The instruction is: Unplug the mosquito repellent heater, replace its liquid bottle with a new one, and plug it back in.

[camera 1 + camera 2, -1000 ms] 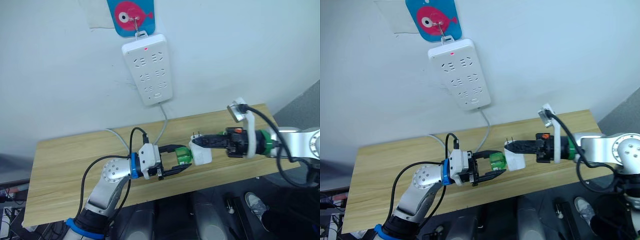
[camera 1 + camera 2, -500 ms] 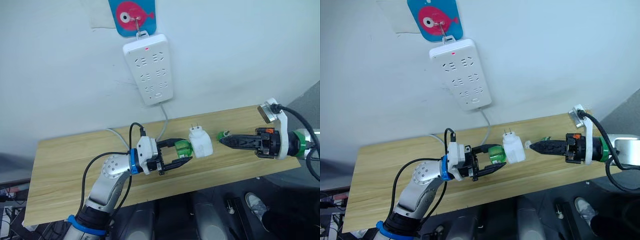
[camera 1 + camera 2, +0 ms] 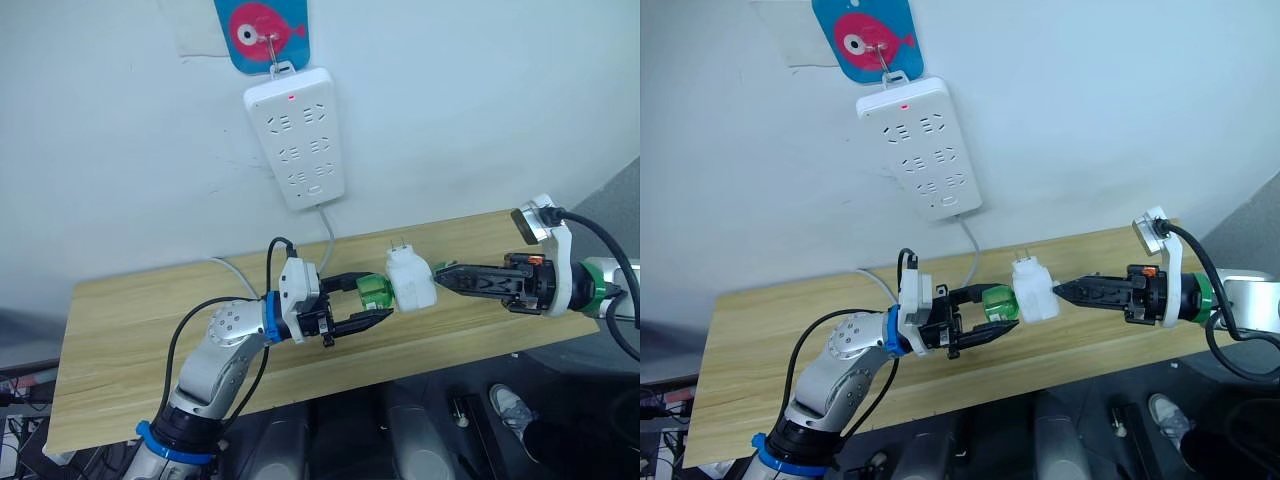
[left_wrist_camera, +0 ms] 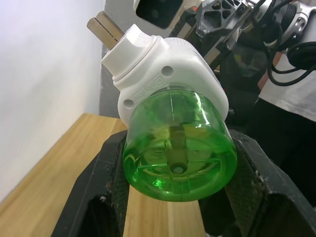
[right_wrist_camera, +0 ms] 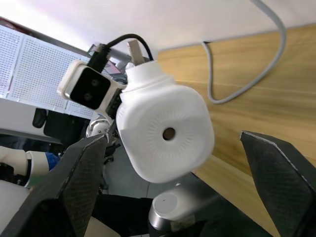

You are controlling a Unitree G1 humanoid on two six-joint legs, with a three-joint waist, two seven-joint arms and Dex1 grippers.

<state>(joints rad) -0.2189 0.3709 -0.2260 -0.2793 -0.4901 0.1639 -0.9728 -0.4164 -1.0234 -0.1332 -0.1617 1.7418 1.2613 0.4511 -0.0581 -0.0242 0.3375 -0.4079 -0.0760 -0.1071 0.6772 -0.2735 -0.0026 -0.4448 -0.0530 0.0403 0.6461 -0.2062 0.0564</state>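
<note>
The mosquito repellent heater (image 3: 411,283) is already unplugged: it hangs in the air above the wooden bench (image 3: 120,330), well clear of the power strip (image 3: 297,135) on the wall, with its two prongs pointing up. None of the strip's sockets has anything plugged in.

The left end effector (image 3: 372,308) is closed on the green liquid bottle (image 3: 372,292), which is seated in the base of the heater; in the left wrist view the black fingers (image 4: 94,197) press against both sides of the bottle (image 4: 180,148). The heater is carried only through that bottle.

The right end effector (image 3: 445,277) has its tips just beside the top of the heater, and in the right wrist view its fingers (image 5: 81,180) stand wide apart on either side of the white body (image 5: 165,133), gripping nothing.

So the unplugging looks done. Whether this green bottle is the old one or the new one cannot be told. Either way, plugging the heater back into the strip is clearly not yet done.
</note>
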